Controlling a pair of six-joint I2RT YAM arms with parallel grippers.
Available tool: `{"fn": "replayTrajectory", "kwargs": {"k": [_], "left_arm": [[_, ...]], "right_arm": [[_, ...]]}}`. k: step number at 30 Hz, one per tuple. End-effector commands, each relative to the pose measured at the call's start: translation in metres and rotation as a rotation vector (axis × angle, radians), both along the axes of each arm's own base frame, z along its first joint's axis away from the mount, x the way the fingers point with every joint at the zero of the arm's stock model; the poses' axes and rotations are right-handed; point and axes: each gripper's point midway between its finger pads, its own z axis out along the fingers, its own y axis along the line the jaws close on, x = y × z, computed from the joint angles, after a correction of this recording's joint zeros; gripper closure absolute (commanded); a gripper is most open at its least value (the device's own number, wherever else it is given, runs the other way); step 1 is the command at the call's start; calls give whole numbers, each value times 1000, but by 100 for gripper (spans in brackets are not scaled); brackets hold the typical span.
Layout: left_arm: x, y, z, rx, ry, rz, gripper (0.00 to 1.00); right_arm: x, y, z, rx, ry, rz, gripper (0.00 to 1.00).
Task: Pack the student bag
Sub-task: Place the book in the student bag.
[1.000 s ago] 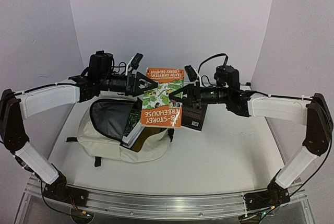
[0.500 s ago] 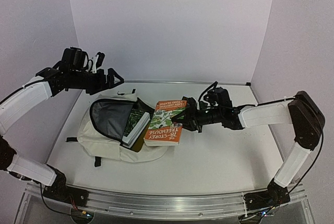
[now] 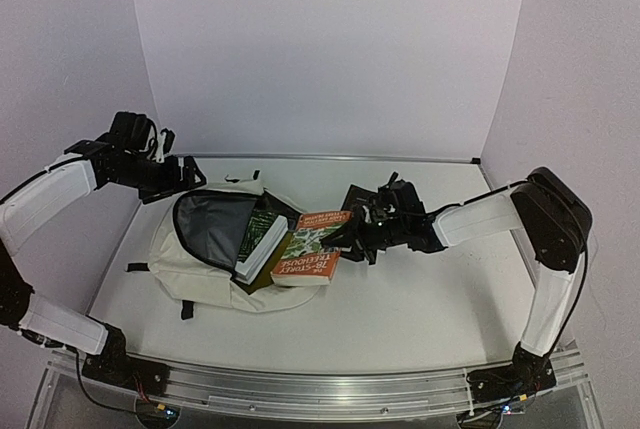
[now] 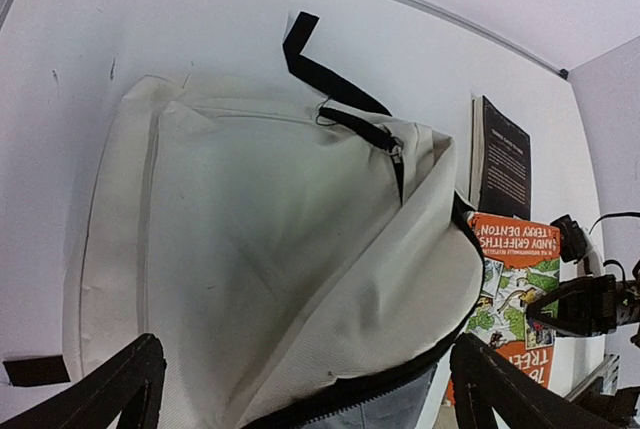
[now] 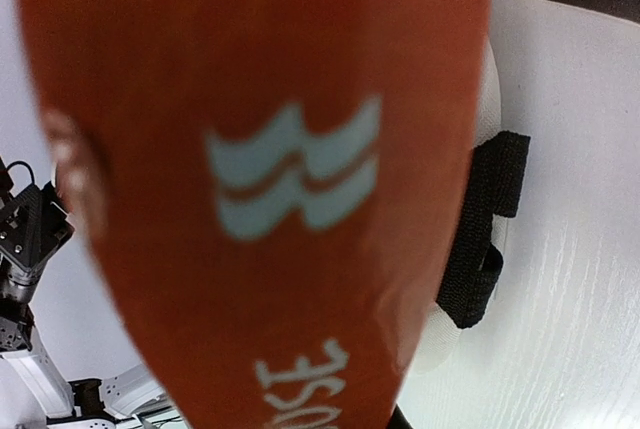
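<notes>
Feeding orange book toward student bag mouth; my right claw grips its edge; left claw wide, empty; next, I judge: push book inside.

White table: student bag, apparently a black book

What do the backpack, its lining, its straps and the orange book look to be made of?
Student bag: cream woven fabric, matte; it creases and slumps softly. Lining: smooth grey cloth, probably synthetic, with a faint sheen. Straps: flat black webbing, likely nylon. Orange book: thin printed card cover, so likely a paperback; it looks smooth, but whether it is glossy is hard to tell.
</notes>
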Motion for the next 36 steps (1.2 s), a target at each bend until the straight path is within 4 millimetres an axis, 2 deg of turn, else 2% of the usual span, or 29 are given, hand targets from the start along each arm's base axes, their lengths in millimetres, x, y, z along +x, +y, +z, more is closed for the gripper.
{"fn": "replayTrajectory", "kwargs": {"k": [1, 5, 10, 20, 22, 25, 28, 32, 36], "left_arm": [[-1, 4, -18, 1, 38, -14, 0], [-5, -7, -28, -56, 66, -57, 5], [-9, -30, -24, -197, 60, -138, 13], [-14, -37, -33, -241, 98, -155, 17], [-16, -39, -32, -252, 98, -166, 31], [-17, -41, -30, -265, 97, -178, 58], [-17, -42, -28, -274, 93, -186, 81], [-19, -45, -21, -292, 78, -200, 98], [-20, -48, -16, -313, 65, -215, 100]], "right_arm": [[25, 14, 19, 52, -52, -59, 100], [36, 19, 21, 53, -67, -83, 100], [47, 26, 22, 47, -98, -85, 100], [31, 41, 7, -37, -117, -26, 100], [27, 52, 12, -26, -137, 4, 100], [19, 69, 18, -7, -151, 52, 100], [15, 78, 11, -2, -135, 78, 100], [14, 90, 5, 5, -125, 102, 100], [16, 100, 1, 1, -133, 100, 100]]}}
